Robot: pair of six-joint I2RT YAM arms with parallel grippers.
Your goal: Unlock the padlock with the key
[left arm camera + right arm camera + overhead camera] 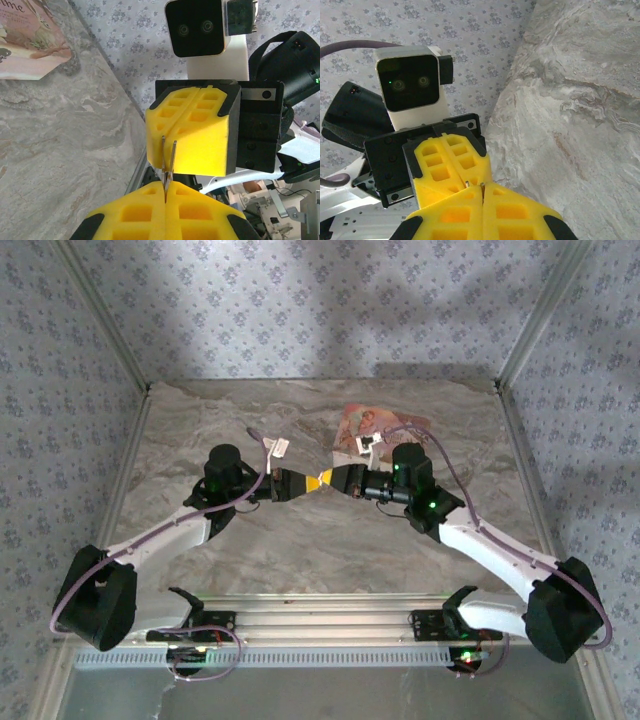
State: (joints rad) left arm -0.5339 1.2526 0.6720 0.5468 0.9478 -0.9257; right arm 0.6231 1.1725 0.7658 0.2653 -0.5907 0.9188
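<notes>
Left gripper (164, 210) has its yellow fingers pressed together, and a thin metal piece (163, 160) stands out of the seam between them, so it is clamped on that piece. From the left wrist camera the piece reads as two slim bright strips side by side. It may be the key's blade or part of the padlock's shackle, but it is too thin and edge-on to say which. The strips bridge the short gap between the two arms, which meet tip to tip above the middle of the marble-patterned table (300, 550).

The upper ends of the strips reach the tip of the right gripper (483, 197), at the seam of its fingers. Those fingers are also closed flat against each other. Whether they actually pinch the metal or only touch it is hard to judge. Behind the right arm, well apart from both grippers, a pink illustrated packet (368, 425) lies flat on the table.

The step in hand looks like mating key and lock in mid-air. Next would be the left gripper letting go of the metal piece while the right one stays shut, then closing again. The right grip needs to be tight enough not to slip, and the two tips must stay aligned.
</notes>
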